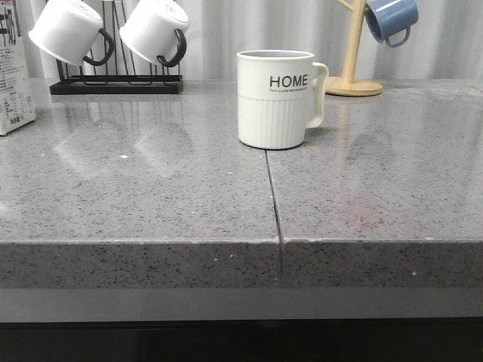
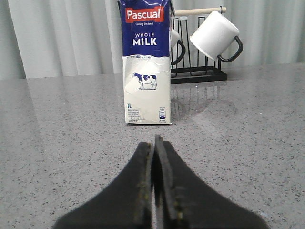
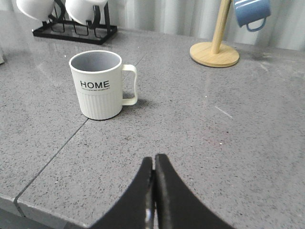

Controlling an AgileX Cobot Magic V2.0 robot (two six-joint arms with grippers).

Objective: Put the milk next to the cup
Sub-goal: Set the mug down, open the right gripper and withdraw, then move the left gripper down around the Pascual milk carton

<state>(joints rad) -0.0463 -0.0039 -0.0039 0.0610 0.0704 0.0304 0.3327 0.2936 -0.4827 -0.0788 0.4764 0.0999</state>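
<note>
Grey counter [image 1: 151, 196]: milk [image 2: 146, 64] upright (cup [image 1: 275, 98] apart).

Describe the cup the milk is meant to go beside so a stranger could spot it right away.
On the grey stone counter, look at the seam running back from the front edge. The cup stands upright at its far end. Unlike the white mugs on the black rack, it is ribbed and reads HOME.

The left gripper [image 2: 154, 143] has matte black, wedge-shaped fingers with yellowish specks along their inner edges. The right gripper [image 3: 153, 162] has matching smooth black tapered fingers.
</note>
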